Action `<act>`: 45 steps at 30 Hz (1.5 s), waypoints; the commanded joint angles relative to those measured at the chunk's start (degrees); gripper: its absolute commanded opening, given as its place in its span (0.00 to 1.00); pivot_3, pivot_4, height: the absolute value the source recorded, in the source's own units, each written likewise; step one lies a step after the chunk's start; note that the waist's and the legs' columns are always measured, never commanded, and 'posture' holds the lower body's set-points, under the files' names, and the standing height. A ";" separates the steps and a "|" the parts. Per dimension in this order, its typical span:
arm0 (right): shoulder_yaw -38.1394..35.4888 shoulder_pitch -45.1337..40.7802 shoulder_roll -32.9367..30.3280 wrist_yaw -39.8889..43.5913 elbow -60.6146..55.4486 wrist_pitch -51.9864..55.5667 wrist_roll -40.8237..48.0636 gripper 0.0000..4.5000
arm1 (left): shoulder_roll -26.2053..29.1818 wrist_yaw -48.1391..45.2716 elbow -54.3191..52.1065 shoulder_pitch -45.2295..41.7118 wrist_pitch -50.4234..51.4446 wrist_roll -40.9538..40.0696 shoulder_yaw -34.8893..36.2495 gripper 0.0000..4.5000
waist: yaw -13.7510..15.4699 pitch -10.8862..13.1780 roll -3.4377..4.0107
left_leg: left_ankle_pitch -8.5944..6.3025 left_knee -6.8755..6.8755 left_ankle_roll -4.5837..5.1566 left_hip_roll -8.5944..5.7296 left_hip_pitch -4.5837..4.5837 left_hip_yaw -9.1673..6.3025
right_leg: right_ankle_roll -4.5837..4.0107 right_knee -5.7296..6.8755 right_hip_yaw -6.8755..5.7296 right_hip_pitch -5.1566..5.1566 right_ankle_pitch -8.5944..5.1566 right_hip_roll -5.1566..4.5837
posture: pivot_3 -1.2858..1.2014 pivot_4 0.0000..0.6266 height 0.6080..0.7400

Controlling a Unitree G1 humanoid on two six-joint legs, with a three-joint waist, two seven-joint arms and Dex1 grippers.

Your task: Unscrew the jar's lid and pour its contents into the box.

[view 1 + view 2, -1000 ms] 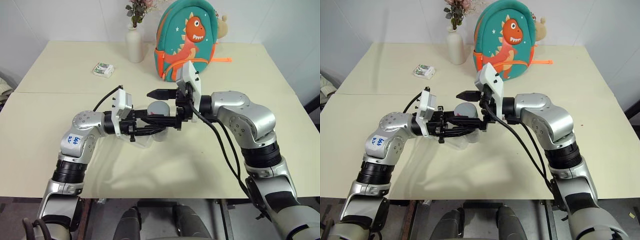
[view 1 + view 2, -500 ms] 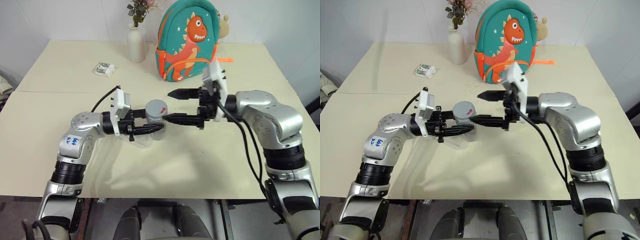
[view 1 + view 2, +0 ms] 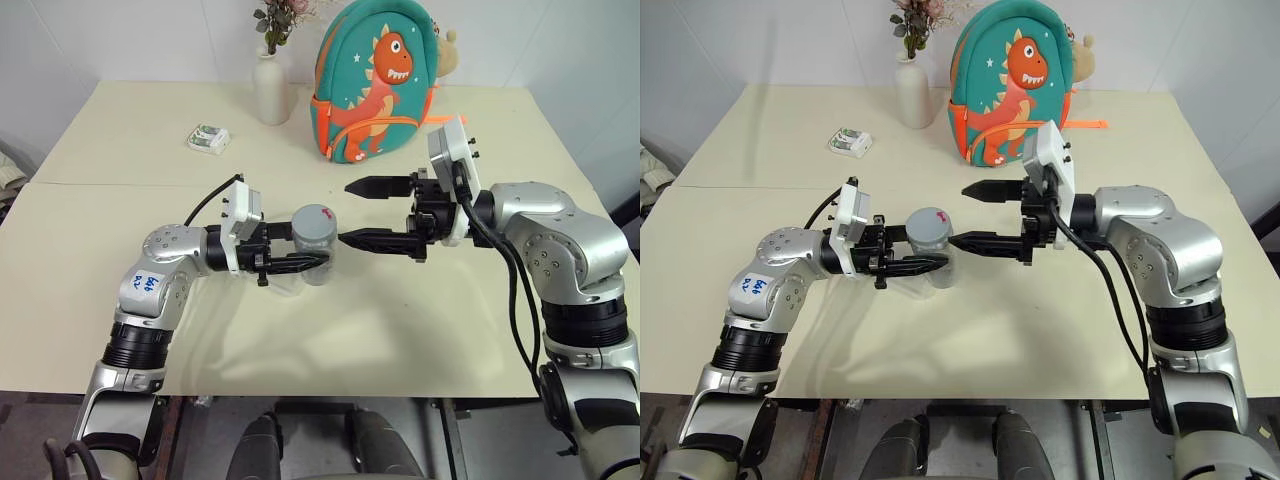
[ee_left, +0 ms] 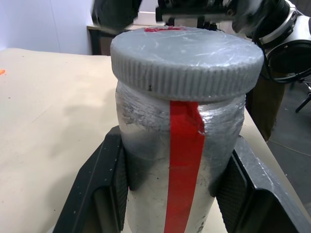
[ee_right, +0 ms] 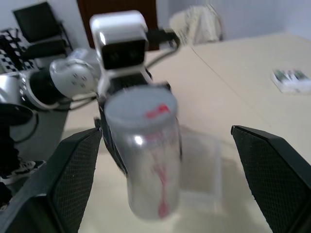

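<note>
The jar [image 3: 316, 250], silvery with a red stripe, is held upright just above the table, and my left gripper [image 3: 311, 257] is shut on its body from the left. Its grey ribbed lid [image 4: 187, 60] sits on top, with a red mark on it. The left fingers [image 4: 104, 179] press both sides of the jar. My right gripper [image 3: 345, 212] stands open a short way right of the jar, pointing at it and touching nothing. The clear box [image 5: 203, 171] lies on the table to the left of the jar. The contents are hidden inside the jar.
A teal dinosaur backpack [image 3: 375, 80] stands at the back, just behind the right gripper. A white vase [image 3: 270, 92] with flowers is to its left. A small white-and-green packet [image 3: 207, 138] lies at the back left.
My right gripper, which stood around the jar's top, has drawn back to the right and is clear of it, still open. The left gripper and jar have stayed put, lid on.
</note>
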 commanded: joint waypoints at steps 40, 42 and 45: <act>1.45 -2.63 0.84 -4.03 1.27 -1.31 -4.07 1.00 | 0.30 -0.17 -1.24 -0.36 -0.38 -0.48 0.15 0.44 | -0.04 0.00 0.01 | 0.01 0.01 -0.01 -0.02 -0.03 -0.11 | -0.01 0.05 -0.10 0.00 -0.01 -0.02 | 0.52 0.24 1.00; 1.34 -2.38 0.56 -3.76 1.51 -1.42 -4.23 1.00 | 0.35 -0.18 -1.26 -0.32 -0.38 -0.48 0.19 0.44 | -0.01 0.00 0.01 | 0.01 0.01 -0.01 -0.01 -0.03 -0.12 | -0.02 0.07 -0.10 0.00 -0.01 0.00 | 0.52 0.24 1.00; 1.13 -2.33 0.39 -3.43 1.79 -1.43 -4.28 1.00 | 0.42 -0.22 -1.23 -0.33 -0.36 -0.47 0.23 0.44 | 0.04 0.00 0.01 | 0.01 0.03 -0.01 -0.02 -0.03 -0.12 | -0.02 0.06 -0.10 0.00 -0.01 -0.01 | 0.52 0.24 1.00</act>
